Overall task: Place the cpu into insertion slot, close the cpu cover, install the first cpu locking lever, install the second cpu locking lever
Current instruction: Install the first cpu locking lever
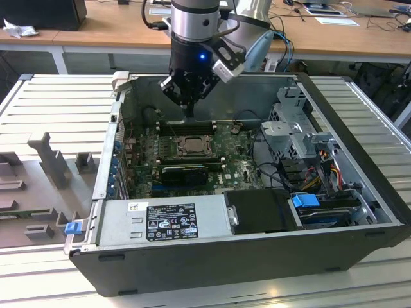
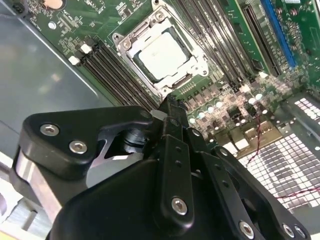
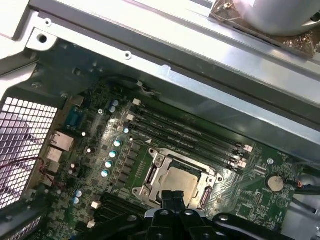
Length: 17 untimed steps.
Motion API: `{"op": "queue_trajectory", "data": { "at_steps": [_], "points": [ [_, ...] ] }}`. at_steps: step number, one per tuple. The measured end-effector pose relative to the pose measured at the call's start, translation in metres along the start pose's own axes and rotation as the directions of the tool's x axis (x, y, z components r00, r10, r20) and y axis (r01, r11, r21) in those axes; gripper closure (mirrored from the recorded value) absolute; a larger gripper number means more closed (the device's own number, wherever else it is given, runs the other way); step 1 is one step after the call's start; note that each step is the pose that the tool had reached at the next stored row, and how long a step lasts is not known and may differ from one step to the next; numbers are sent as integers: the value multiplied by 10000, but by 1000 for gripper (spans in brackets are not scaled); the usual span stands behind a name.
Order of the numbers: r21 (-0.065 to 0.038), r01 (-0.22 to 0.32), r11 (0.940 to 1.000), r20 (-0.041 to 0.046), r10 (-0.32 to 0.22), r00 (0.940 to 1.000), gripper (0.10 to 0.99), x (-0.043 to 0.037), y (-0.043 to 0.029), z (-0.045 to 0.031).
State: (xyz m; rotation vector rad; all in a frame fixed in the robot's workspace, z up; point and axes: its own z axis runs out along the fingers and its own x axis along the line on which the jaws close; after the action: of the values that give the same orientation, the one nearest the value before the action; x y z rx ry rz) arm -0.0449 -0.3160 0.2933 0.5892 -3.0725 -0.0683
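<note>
An open black computer case [image 1: 257, 256] lies on a grey slatted table [image 1: 58, 102]. Inside, a green motherboard [image 1: 237, 170] carries long black memory slots [image 2: 112, 70]. A grey power supply [image 1: 122, 224] runs along the near side. A metal drive cage [image 1: 292, 122] and coloured cables [image 1: 324, 170] sit at the exterior view's right. Wooden desks [image 1: 109, 25] stand behind.

We're seeing the cpu [image 2: 162, 56] showing a smooth matt metal top, the cpu cover [image 2: 131, 47] around it gleaming bare metal.
</note>
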Motion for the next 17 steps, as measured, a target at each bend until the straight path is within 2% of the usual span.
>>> {"op": "queue_trajectory", "data": {
  "at_steps": [3, 5, 8, 14, 15, 17],
  "points": [
    [-1, -428, 9991, 24, 428, 9991, 980, 0, 2, 5],
    [-3, -887, 9961, 43, 887, 9961, 980, 0, 1, 15],
    [-7, -1267, 9919, 61, 1267, 9919, 980, 3, 2, 24],
    [-11, -1616, 9869, 77, 1616, 9868, 980, 81, 34, 43],
    [-11, -1755, 9845, 83, 1755, 9844, 980, 81, 33, 47],
    [-20, -2367, 9716, 110, 2367, 9715, 980, 82, 33, 62]
  ]
}}
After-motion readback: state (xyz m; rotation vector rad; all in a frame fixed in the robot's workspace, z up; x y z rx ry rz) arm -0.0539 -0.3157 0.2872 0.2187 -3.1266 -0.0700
